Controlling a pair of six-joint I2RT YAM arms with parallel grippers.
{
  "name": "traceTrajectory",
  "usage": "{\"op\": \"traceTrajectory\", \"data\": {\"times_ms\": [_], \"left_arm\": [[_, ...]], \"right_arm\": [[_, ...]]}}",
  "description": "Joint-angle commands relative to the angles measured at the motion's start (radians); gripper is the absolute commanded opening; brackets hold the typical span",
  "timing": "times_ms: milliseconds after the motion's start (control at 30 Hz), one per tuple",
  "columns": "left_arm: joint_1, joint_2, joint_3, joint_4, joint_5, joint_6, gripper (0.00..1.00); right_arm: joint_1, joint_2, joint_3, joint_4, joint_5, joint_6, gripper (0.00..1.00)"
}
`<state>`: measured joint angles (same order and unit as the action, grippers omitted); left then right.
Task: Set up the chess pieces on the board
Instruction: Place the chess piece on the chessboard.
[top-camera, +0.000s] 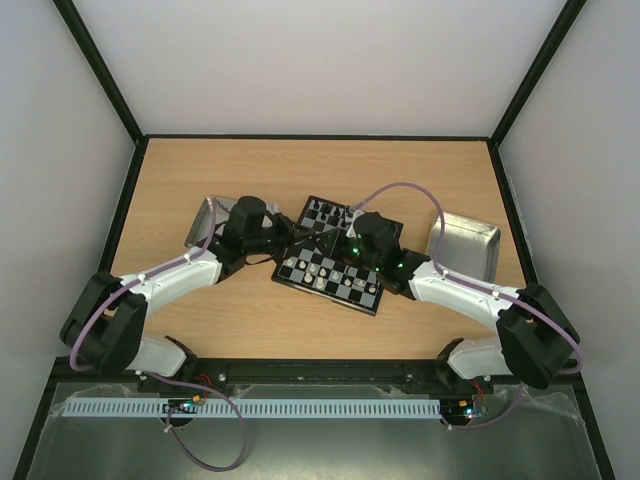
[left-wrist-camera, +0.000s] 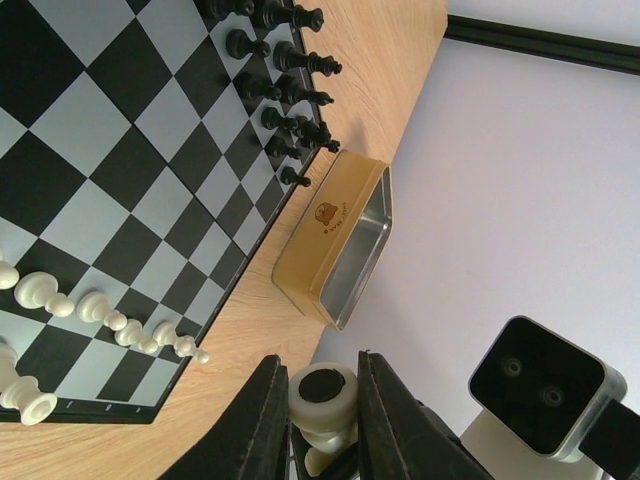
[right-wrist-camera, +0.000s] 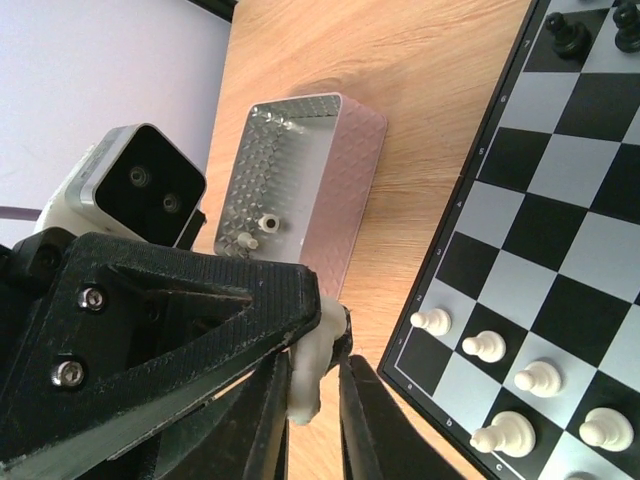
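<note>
Left wrist: tin (left-wrist-camera: 318, 235) beside board (left-wrist-camera: 110, 150) bears unreadable logo.

Light wooden table (top-camera: 300, 170), pretty plain. The board (top-camera: 312, 268) lies flat around the middle, turned at an angle. The left tray (top-camera: 203, 222) sits near the board's left side, and the right tray (top-camera: 465, 243) lies apart, close to the table's right edge.

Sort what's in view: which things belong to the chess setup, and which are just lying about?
Job: board, black pieces, white pieces, left-held piece, pink tray.
Lying about: gold tin.
</note>
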<state>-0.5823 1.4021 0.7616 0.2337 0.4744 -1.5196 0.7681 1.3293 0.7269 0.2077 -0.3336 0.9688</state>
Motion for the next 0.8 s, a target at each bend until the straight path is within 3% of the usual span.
{"op": "traceTrajectory", "data": {"times_ms": [0,133,300,367,500,767], "left_arm": [[-0.009,0.008,-0.003,0.014,0.024,-0.014,0.13],[-0.009,0.008,-0.005,0.01,0.027,-0.008,0.19],[-0.009,-0.026,0.08,-0.228,-0.121,0.201,0.52],[-0.005,-0.057,0.104,-0.324,-0.211,0.294,0.59],[0.016,-0.127,0.116,-0.438,-0.337,0.506,0.66],[0.048,-0.297,0.15,-0.65,-0.57,0.929,0.69]], "right_arm": [[0.007,0.0,0.03,-0.018,0.025,-0.001,0.11],[0.006,-0.016,0.03,-0.045,0.036,0.005,0.02],[0.006,-0.055,0.032,-0.153,0.067,0.006,0.02],[0.005,-0.081,0.029,-0.23,0.084,-0.002,0.02],[0.006,-0.138,0.051,-0.45,0.156,-0.041,0.02],[0.005,-0.146,0.135,-0.85,0.216,-0.107,0.02]]}}
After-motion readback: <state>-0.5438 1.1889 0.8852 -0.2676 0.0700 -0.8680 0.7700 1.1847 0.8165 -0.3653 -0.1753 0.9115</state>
